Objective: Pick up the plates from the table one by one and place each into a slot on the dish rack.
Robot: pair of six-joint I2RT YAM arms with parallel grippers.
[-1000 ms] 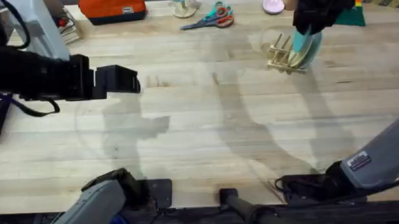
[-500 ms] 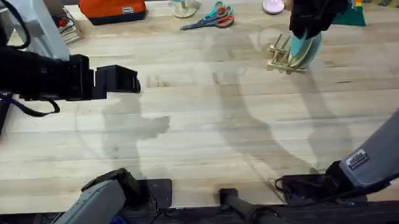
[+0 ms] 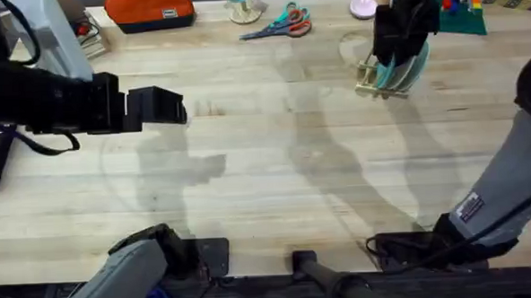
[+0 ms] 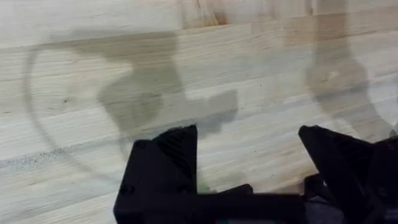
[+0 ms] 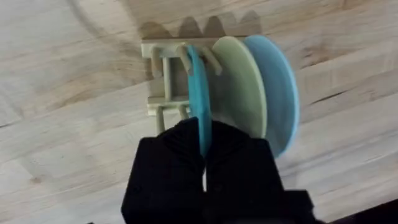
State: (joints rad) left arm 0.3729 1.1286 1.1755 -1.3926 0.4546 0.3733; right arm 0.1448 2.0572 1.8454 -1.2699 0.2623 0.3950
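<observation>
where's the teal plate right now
The teal plate stands on edge in the dish rack at the table's far right, beside the yellow-green plate, pinched by the right gripper.

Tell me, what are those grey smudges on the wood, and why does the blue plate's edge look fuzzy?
Overhead: the grey patches on the table are soft arm shadows. Left wrist: the left end effector throws its own shadow, beside a faint curved line. Right wrist: peg shadows behind the dish rack; the light blue plate has a blurred rim.
</observation>
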